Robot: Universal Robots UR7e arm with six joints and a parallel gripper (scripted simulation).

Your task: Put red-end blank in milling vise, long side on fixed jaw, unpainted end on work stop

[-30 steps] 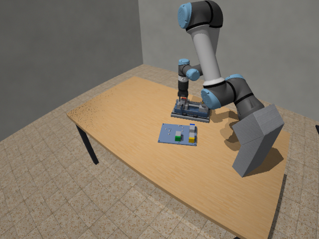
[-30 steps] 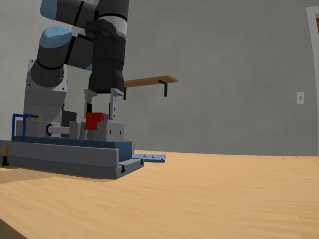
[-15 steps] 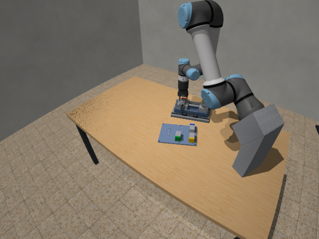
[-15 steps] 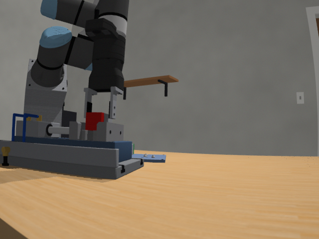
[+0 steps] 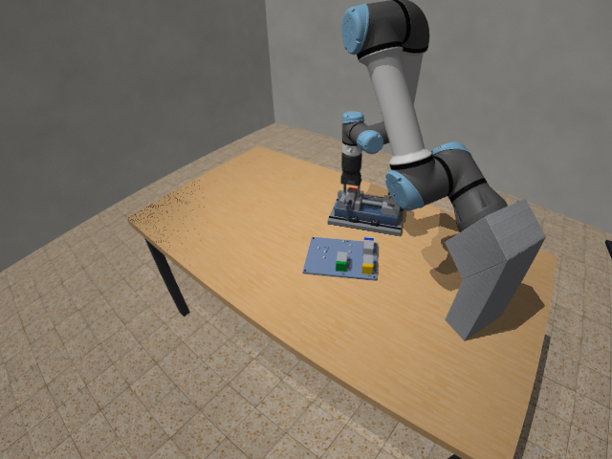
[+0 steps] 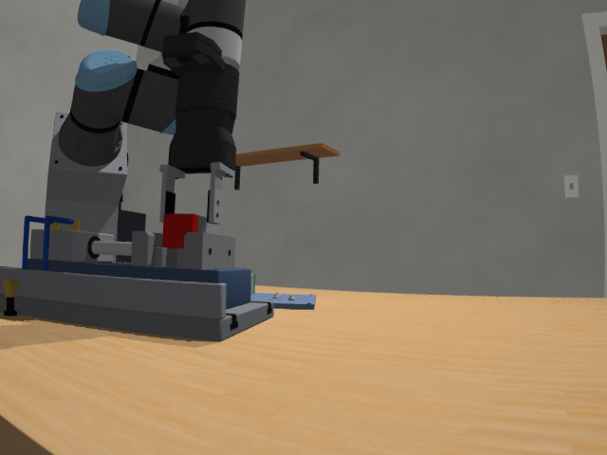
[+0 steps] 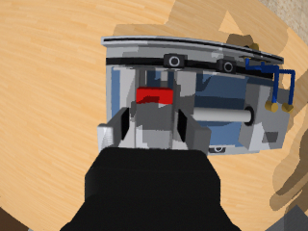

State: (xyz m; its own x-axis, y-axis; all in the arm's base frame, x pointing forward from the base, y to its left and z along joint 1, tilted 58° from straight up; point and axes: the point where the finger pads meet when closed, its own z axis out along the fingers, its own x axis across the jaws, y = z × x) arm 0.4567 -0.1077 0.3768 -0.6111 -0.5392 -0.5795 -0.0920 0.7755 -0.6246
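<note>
Hovering over the vise [image 5: 364,219] [image 6: 112,294] [image 7: 221,87], the end effector [image 5: 351,189] [image 6: 191,212] [image 7: 153,118] stands wide open, and the red-ended blank [image 5: 352,189] [image 6: 180,229] [image 7: 154,106] sits between the vise jaws, just below and between the fingertips!
</note>
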